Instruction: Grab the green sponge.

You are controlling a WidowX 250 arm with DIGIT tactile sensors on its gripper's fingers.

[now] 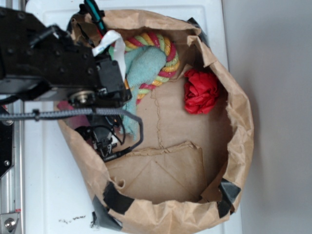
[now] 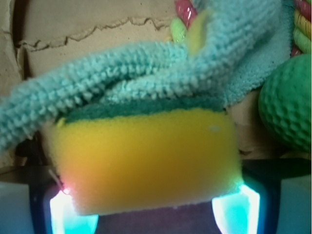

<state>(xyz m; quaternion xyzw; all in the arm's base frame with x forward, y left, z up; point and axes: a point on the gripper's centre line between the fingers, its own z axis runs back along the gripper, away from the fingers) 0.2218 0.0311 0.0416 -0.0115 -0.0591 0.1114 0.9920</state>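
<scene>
Foam, light and squashy: the blocky yellow sponge with its thin dark-green scouring side (image 2: 146, 156) sits between my pincer (image 2: 153, 207) fingers, seemingly gripped across its flanks. Teal terry cloth (image 2: 146, 68) lies against it; it may drag along.

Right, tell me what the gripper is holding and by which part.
The gripper appears to hold the green sponge, its fingers against the two ends of the yellow foam block. The teal cloth lies against the sponge's dark-green side.
</scene>
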